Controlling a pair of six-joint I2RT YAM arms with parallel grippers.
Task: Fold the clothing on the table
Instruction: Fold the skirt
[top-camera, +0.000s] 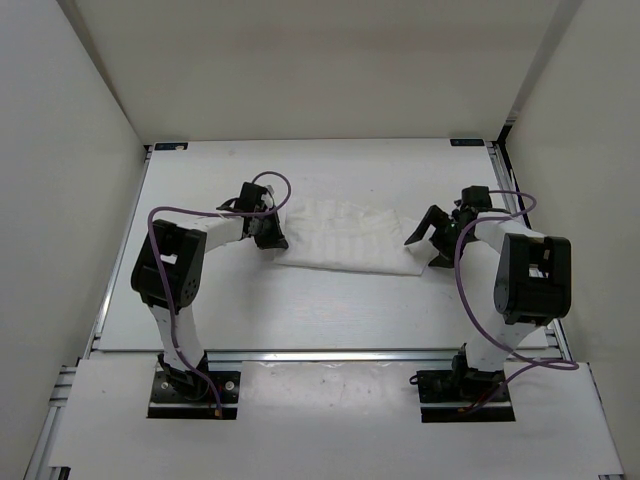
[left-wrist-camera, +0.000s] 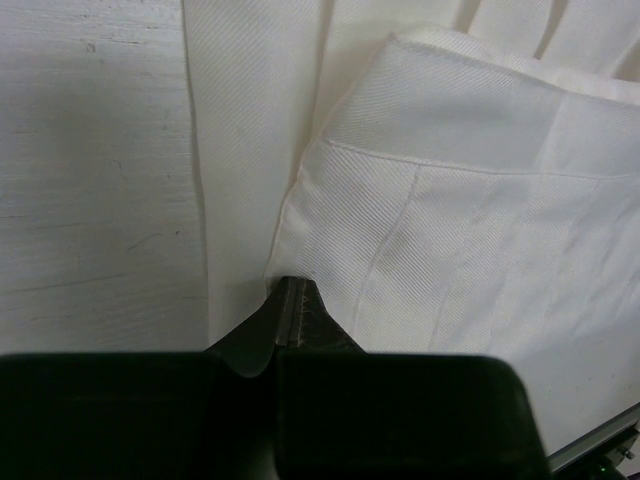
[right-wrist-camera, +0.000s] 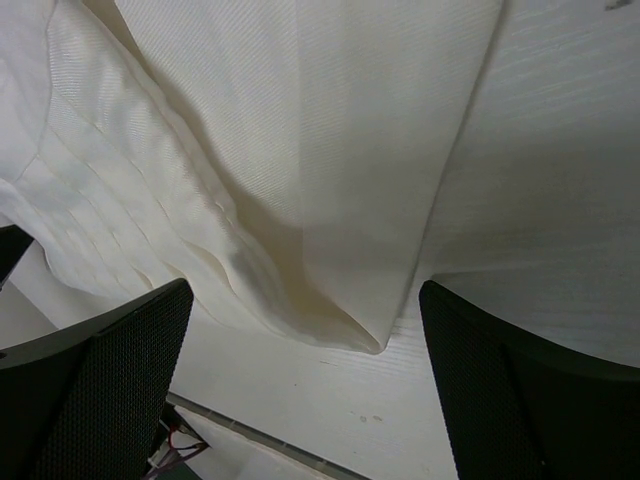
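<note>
left end effector (top-camera: 270, 236) pressed together, right end effector (top-camera: 428, 248) spread wide, one at each end of the clothing (top-camera: 345, 242).
nearest you, at 6 o'clock, the aluminium rail (top-camera: 320, 354) runs along the bench (top-camera: 300, 310) edge by the arm bases. further in, the white pleated clothing lies on the bench as a wide band just past its middle. at the band's 9 o'clock end the left fingertips meet right at the corner of a folded-over layer; you cannot tell whether any fabric is pinched between them. at its 3 o'clock end the right fingers (right-wrist-camera: 110, 390) stand either side of the cloth's folded corner. beyond, at 12 o'clock, the bench meets the white back wall (top-camera: 320, 60).
</note>
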